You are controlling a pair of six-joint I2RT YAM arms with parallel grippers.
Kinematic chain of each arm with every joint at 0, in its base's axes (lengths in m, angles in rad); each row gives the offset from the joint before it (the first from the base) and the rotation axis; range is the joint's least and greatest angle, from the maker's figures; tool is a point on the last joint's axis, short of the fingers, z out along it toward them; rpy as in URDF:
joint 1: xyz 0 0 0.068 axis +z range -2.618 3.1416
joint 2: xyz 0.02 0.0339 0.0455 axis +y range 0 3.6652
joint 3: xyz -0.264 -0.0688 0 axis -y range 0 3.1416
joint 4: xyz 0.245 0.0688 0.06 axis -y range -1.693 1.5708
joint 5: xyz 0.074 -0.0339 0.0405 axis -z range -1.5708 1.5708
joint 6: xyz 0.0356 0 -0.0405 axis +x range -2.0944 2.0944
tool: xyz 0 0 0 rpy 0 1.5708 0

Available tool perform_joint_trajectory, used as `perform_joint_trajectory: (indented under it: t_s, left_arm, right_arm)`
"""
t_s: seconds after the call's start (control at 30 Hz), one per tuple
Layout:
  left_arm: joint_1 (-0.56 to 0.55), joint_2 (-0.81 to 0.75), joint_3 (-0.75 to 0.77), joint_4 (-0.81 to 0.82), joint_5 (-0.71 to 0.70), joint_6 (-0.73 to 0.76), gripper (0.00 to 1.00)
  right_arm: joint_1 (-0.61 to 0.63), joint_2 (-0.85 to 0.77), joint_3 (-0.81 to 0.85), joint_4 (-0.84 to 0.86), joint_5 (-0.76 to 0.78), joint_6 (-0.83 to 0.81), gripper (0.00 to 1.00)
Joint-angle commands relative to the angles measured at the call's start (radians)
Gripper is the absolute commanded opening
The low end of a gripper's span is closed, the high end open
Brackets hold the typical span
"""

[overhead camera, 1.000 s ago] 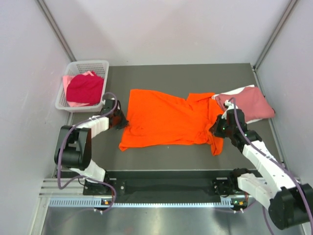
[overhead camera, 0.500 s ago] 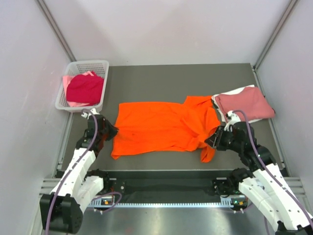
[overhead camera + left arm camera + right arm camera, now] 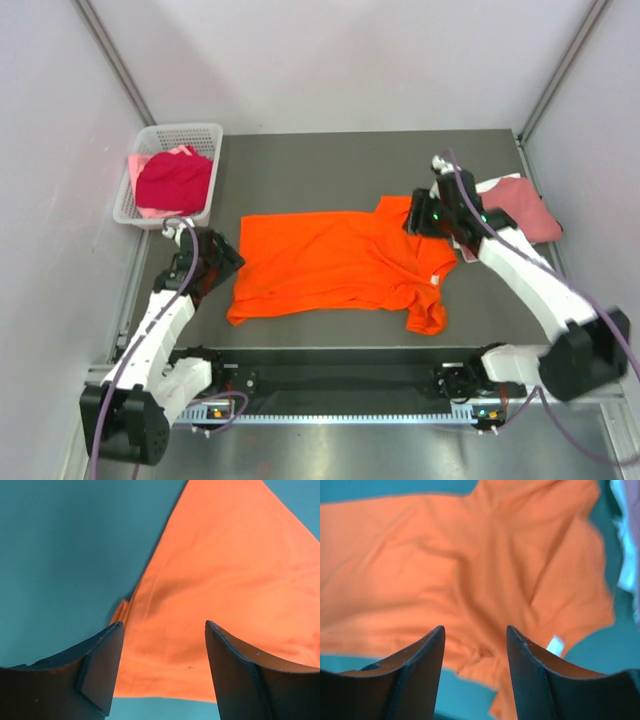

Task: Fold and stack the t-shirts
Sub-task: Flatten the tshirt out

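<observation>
Orange t-shirt (image 3: 335,262) lies spread out mid-table, a little closer to the near edge. Our left gripper (image 3: 162,627) hangs released, fingers apart, over its hem side. Our right gripper (image 3: 475,630) hovers released above its collar end. We see a dusty rose shirt (image 3: 525,205), seemingly folded, by the right edge.

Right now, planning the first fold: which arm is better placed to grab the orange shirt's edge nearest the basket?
Left. The left claw hangs open over that edge of the orange shirt; the right claw, also open, is over the opposite end.
</observation>
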Motion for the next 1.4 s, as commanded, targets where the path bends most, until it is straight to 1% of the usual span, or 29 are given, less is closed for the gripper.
perform_joint_trajectory:
  t_s: [0.0,0.03,0.07,0.1,0.13,0.17,0.2,0.23,0.33,0.37,0.4,0.47,0.5,0.57,0.7,0.87,0.93,0.97,1.03,1.07,1.17,1.2,1.23,1.27,1.37]
  left_arm:
    - [0.005,0.08,0.118,0.066,-0.052,0.057,0.71]
    - [0.005,0.135,0.135,0.091,-0.041,0.077,0.71]
    - [0.005,0.166,0.167,0.129,-0.035,0.084,0.71]
    - [0.005,0.231,0.183,0.158,-0.029,0.088,0.72]
    - [0.005,0.268,0.199,0.181,-0.009,0.102,0.73]
    - [0.007,0.308,0.215,0.201,0.005,0.107,0.75]
    - [0.004,0.392,0.258,0.23,0.015,0.113,0.75]
    - [0.004,0.438,0.281,0.235,0.023,0.117,0.75]
    - [0.004,0.615,0.39,0.222,0.032,0.133,0.73]
    - [0.004,0.658,0.452,0.211,0.022,0.133,0.71]
    - [0.004,0.74,0.477,0.206,0.023,0.136,0.68]
    - [0.004,0.814,0.531,0.197,-0.003,0.14,0.66]
    - [0.004,0.877,0.578,0.192,-0.015,0.14,0.65]
    - [0.004,0.93,0.646,0.182,-0.069,0.145,0.65]
    - [0.005,1.051,0.732,0.172,-0.109,0.159,0.64]
    - [0.011,1.129,0.793,0.159,-0.126,0.154,0.62]
    - [0.014,1.143,0.796,0.159,-0.115,0.159,0.54]
    - [0.014,1.145,0.793,0.157,-0.115,0.157,0.43]
    - [0.013,1.135,0.781,0.16,-0.11,0.156,0.33]
    - [0.014,1.128,0.764,0.165,-0.098,0.153,0.31]
    - [0.014,1.088,0.714,0.188,-0.068,0.147,0.36]
    - [0.013,1.067,0.703,0.194,-0.063,0.145,0.41]
    - [0.011,1.056,0.695,0.201,-0.06,0.147,0.43]
    - [0.011,1.05,0.681,0.202,-0.055,0.148,0.44]
    - [0.011,1.028,0.668,0.202,-0.058,0.154,0.41]
  right_arm:
    - [0.006,0.218,0.192,0.082,0.115,-0.094,0.53]
    - [0.006,0.322,0.229,0.085,0.145,-0.111,0.53]
    - [0.001,0.372,0.267,0.084,0.172,-0.114,0.54]
    - [-0.005,0.419,0.344,0.079,0.193,-0.116,0.54]
    - [-0.012,0.505,0.378,0.076,0.199,-0.12,0.54]
    - [-0.029,0.548,0.413,0.076,0.196,-0.12,0.54]
    - [-0.037,0.589,0.485,0.069,0.19,-0.123,0.53]
    - [-0.041,0.661,0.519,0.056,0.187,-0.129,0.53]
    - [-0.055,0.775,0.623,0.044,0.183,-0.137,0.53]
    - [-0.063,0.797,0.642,0.044,0.177,-0.136,0.53]
    - [-0.068,0.815,0.668,0.044,0.16,-0.136,0.52]
    - [-0.074,0.855,0.685,0.056,0.146,-0.136,0.52]
    - [-0.075,0.863,0.691,0.059,0.143,-0.136,0.52]
    - [-0.083,0.883,0.697,0.067,0.138,-0.139,0.52]
    - [-0.1,0.895,0.693,0.079,0.129,-0.152,0.52]
    - [-0.118,0.881,0.66,0.105,0.094,-0.159,0.52]
    - [-0.118,0.872,0.648,0.111,0.091,-0.157,0.52]
    - [-0.121,0.872,0.644,0.113,0.092,-0.157,0.51]
    - [-0.121,0.869,0.639,0.113,0.091,-0.157,0.51]
    - [-0.126,0.868,0.639,0.111,0.089,-0.159,0.52]
    - [-0.135,0.866,0.633,0.111,0.078,-0.156,0.53]
    - [-0.135,0.866,0.631,0.111,0.077,-0.156,0.53]
    - [-0.135,0.866,0.631,0.111,0.077,-0.154,0.52]
    - [-0.137,0.866,0.631,0.113,0.075,-0.156,0.52]
    - [-0.138,0.863,0.627,0.113,0.075,-0.152,0.52]
